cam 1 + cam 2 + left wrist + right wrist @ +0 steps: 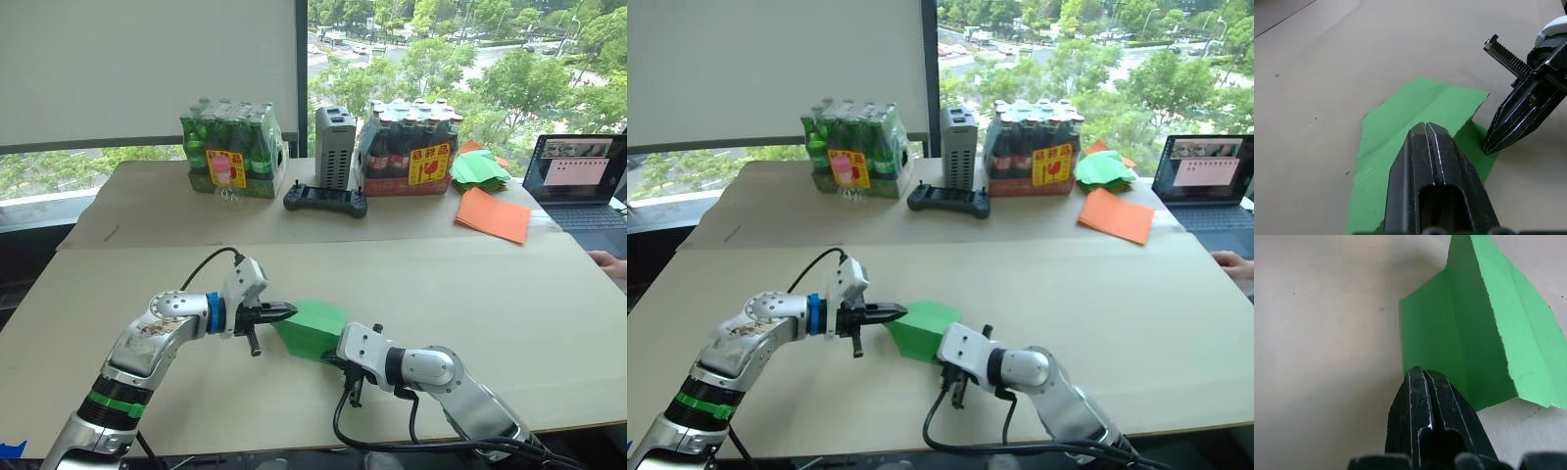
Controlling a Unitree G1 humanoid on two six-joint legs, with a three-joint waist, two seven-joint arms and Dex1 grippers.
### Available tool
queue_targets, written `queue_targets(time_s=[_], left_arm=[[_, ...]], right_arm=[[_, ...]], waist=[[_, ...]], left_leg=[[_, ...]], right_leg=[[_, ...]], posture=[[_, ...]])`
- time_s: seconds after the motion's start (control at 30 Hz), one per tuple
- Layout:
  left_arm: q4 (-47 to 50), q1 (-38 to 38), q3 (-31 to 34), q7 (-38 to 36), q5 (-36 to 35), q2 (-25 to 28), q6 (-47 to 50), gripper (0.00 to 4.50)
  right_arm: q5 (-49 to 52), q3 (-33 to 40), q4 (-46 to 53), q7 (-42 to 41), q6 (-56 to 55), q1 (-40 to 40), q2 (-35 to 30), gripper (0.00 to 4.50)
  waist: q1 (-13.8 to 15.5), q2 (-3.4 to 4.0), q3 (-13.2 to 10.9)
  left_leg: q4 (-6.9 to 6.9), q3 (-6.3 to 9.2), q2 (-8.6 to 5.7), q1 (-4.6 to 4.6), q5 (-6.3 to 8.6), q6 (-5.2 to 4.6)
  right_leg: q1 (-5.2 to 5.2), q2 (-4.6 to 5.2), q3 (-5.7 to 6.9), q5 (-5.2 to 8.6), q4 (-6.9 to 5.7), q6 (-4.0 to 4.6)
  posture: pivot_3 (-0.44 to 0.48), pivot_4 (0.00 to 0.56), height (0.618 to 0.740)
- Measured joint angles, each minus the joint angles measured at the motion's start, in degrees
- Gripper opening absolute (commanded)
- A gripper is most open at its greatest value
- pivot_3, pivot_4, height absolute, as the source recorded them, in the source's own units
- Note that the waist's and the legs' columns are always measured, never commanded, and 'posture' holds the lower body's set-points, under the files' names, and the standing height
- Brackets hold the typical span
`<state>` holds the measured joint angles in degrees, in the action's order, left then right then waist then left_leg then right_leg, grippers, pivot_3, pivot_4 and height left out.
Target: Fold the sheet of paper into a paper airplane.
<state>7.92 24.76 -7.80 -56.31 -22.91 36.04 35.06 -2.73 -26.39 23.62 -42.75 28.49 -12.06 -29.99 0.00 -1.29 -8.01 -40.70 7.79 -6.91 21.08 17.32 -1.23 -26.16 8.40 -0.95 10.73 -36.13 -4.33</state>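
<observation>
I am seeing the right gripper (351, 377) reaching in from the lower right of the head view, forearm lying low over the table (509, 313) and pointing toward the frame's centre; its fingers are pressed together with nothing between them, their tips beside the near edge of the sheet of paper (312, 328). The left gripper (284, 312) is coming in from the lower left, elbow bent and wrist level, its fingers also closed and empty, the tips resting over the paper's left part. The green sheet is lying at the lower centre of the frame between the two grippers, creased, with one flap tilting up off the table. Farther back, along the upper middle, a pack of green bottles (233, 149), a black controller (325, 201), a grey box (334, 147) and a pack of dark bottles (409, 149) are standing in a row. At the upper right, orange sheets (493, 215) and a heap of green papers (479, 167) are lying beside a laptop (578, 179).
</observation>
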Motion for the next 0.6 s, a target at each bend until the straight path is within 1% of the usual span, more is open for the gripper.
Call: queue_targets(time_s=[0.2, 0.43, 0.6], left_arm=[[-4.29, 0.23, -3.21, 0.49, 5.73, 0.65, -3.00, 0.00], [-3.26, -0.60, -3.26, -0.63, 6.07, 0.84, -3.98, 0.00], [0.65, -3.90, -3.24, -2.98, 5.33, 3.60, -3.73, 0.00]], right_arm=[[-0.39, -0.30, 0.02, -0.20, 0.25, -0.42, 0.01, 0.04], [-0.49, -0.36, 0.04, -0.30, 0.30, -0.50, 0.02, 0.04], [-0.55, -0.46, -0.02, -0.31, 0.30, -0.60, 0.02, 0.04]], waist=[[0.02, -0.01, 0.00], [-0.02, -0.02, 0.02], [-0.11, -0.02, 0.02]], left_leg=[[0.00, 0.00, 0.00, 0.00, 0.00, 0.00], [0.00, 0.00, 0.00, 0.00, 0.00, 0.00], [0.00, 0.00, 0.01, -0.01, 0.00, 0.00]], right_leg=[[0.00, 0.00, 0.00, 0.00, 0.00, 0.00], [0.00, 0.00, 0.00, 0.00, -0.01, 0.00], [0.00, 0.00, 0.00, 0.00, -0.01, 0.00]], posture=[[0.000, 0.150, 0.696], [0.000, 0.150, 0.696], [0.000, 0.150, 0.696]])
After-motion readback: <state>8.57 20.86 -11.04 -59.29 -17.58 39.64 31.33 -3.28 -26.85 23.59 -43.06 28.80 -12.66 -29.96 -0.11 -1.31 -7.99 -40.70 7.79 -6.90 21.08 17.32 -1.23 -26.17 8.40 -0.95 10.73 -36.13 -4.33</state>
